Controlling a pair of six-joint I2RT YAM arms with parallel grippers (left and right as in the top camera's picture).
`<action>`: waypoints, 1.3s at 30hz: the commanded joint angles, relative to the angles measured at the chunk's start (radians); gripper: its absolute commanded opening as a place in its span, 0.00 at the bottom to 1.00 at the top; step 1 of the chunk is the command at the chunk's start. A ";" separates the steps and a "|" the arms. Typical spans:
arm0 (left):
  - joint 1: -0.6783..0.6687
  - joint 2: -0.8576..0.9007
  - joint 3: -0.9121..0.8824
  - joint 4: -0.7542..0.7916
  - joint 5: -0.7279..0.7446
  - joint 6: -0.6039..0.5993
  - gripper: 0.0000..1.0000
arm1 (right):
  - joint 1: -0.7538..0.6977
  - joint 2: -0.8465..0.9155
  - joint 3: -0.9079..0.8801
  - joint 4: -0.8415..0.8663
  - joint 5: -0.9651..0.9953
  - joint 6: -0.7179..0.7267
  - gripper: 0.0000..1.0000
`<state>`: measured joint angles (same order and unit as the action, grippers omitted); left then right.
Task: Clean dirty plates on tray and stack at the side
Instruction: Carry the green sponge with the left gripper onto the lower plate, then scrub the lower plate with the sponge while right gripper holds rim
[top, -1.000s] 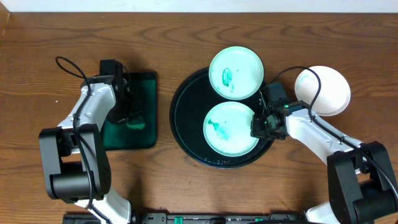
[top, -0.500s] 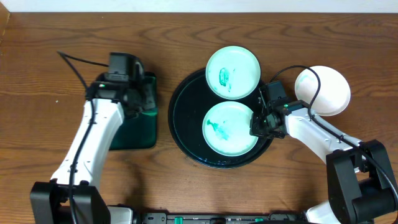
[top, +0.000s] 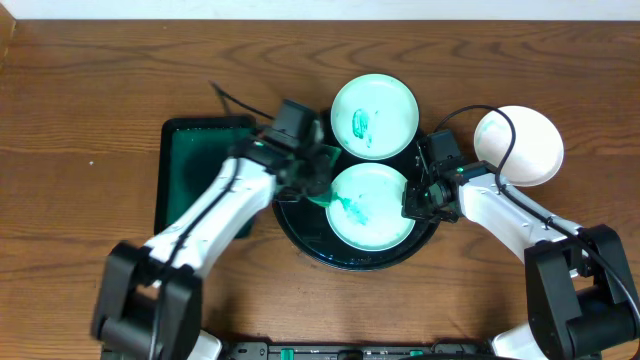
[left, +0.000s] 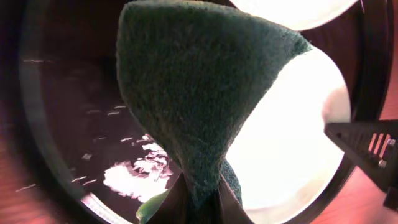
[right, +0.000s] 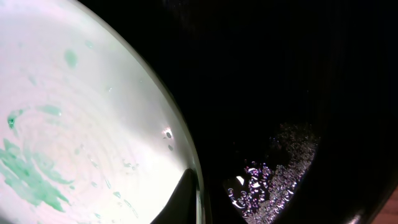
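Note:
Two pale-aqua plates with teal smears lie on the glossy black tray (top: 300, 238): a far plate (top: 375, 115) and a near plate (top: 372, 208). My right gripper (top: 417, 203) is shut on the near plate's right rim; in the right wrist view one dark finger (right: 181, 194) lies over that plate (right: 81, 124) at its edge. My left gripper (top: 314, 183) is shut on a dark green sponge (left: 199, 93) that hangs over the tray (left: 68, 124) at the near plate's (left: 292, 143) left edge. A third, clean white plate (top: 520, 146) sits on the table to the right of the tray.
A dark green rectangular tray (top: 195, 180) lies on the wooden table left of the black tray. Water drops glisten on the black tray's floor (right: 267, 180). The right arm's cable (top: 470, 115) loops between the far plate and the white plate.
My left arm has swung right from the green tray to the black tray, carrying the sponge up to the near plate. The right gripper has kept its hold on the plate rim.

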<state>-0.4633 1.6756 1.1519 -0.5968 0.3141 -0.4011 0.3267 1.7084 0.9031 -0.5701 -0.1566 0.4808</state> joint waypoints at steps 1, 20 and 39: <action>-0.048 0.080 0.004 0.045 0.047 -0.065 0.07 | 0.008 0.070 -0.025 0.009 -0.040 -0.007 0.01; -0.198 0.361 0.005 0.162 0.389 -0.138 0.07 | 0.008 0.070 -0.025 0.010 -0.058 -0.006 0.01; -0.105 0.361 0.005 0.129 0.240 -0.095 0.07 | 0.008 0.070 -0.025 0.001 -0.058 0.001 0.01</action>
<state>-0.6445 2.0014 1.1862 -0.4065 0.7197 -0.5232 0.3264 1.7084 0.9031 -0.5713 -0.1581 0.4812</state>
